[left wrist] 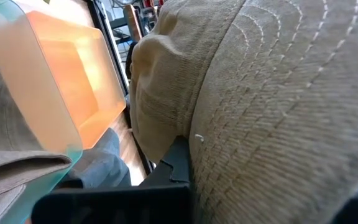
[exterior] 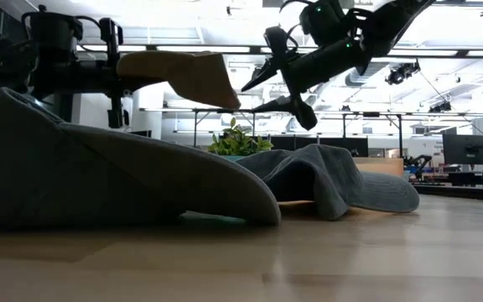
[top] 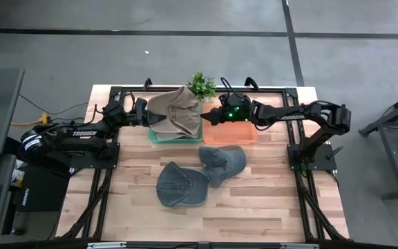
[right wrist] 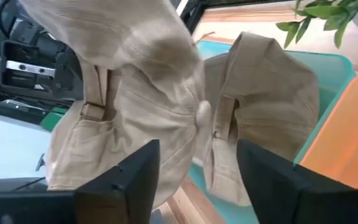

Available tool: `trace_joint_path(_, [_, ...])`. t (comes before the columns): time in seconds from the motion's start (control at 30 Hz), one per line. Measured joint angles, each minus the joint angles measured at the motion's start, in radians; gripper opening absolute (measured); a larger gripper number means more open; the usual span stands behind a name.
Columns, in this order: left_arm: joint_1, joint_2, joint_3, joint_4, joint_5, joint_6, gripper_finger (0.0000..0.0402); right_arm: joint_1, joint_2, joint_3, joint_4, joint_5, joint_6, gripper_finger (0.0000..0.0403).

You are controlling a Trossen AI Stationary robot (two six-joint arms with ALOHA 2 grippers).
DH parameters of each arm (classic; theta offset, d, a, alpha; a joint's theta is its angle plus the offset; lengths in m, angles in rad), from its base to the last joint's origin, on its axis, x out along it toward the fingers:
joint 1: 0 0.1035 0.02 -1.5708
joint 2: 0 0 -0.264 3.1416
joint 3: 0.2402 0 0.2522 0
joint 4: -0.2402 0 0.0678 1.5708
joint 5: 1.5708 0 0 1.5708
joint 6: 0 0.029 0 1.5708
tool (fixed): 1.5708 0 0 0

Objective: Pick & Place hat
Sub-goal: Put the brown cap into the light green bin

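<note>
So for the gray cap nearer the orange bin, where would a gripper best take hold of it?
Probably the brim of the gray cap, coming straight down from above. In the low view the brim lies thin and flat toward the table, easy to pinch, while the crown is slumped and the second gray cap crowds its other side.

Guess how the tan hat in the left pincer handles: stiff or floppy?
Probably floppy: the tan hat sags and folds where the left pincer holds it above the teal bin. Likely light, hanging from one pinch. The brim juts out flat, so perhaps stiffer there.
</note>
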Motion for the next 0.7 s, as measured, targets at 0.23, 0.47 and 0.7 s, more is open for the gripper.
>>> trace_joint_path(0.23, [0.000,0.001,0.000,-0.006,0.001,0.005,0.0000,-0.015,0.000,0.000,0.020,-0.007,0.001,0.0264])
trace_joint_path(0.47, [0.000,0.002,0.000,-0.038,0.003,0.022,0.0000,-0.028,0.052,0.000,0.112,-0.054,0.031,0.0273])
trace_joint_path(0.7, [0.000,0.002,0.002,-0.052,0.006,0.027,0.0000,-0.028,0.114,0.008,0.199,-0.082,0.057,0.0273])
